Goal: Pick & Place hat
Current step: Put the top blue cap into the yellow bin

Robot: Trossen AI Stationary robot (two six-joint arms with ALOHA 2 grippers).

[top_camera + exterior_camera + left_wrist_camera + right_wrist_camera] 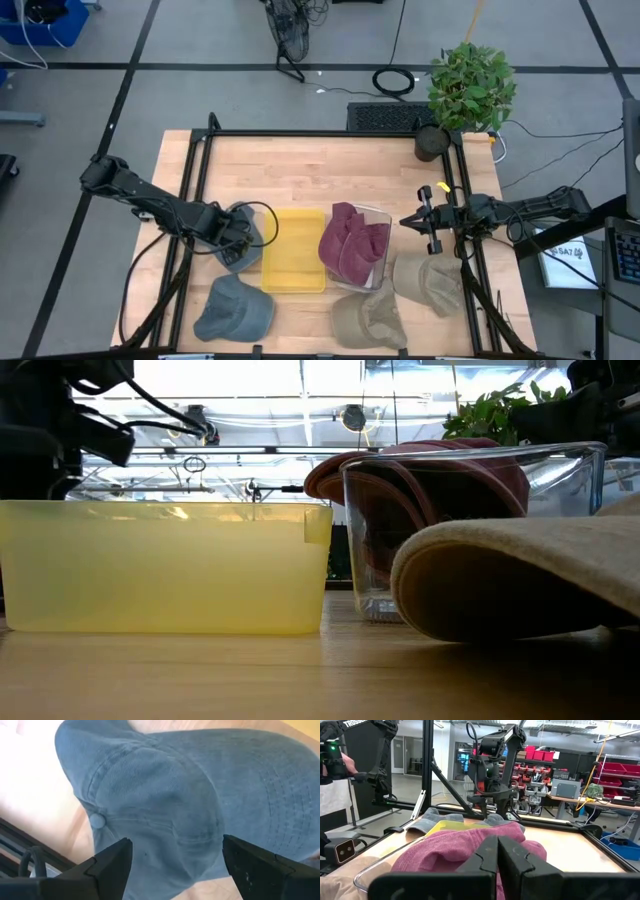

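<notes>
A blue-grey cap lies on the table just left of the yellow bin. My left gripper is over it, open. In the left wrist view its fingers stand on either side of the cap's crown, near the top button. I cannot see them touching the cloth. A second blue-grey cap rests nearer the table's front edge. My right gripper is shut on nothing, hovering right of the clear container of maroon hats.
Two beige hats lie near the front right; one fills the low view beside the container and the yellow bin. A potted plant stands at the far right corner. A black frame rims the table.
</notes>
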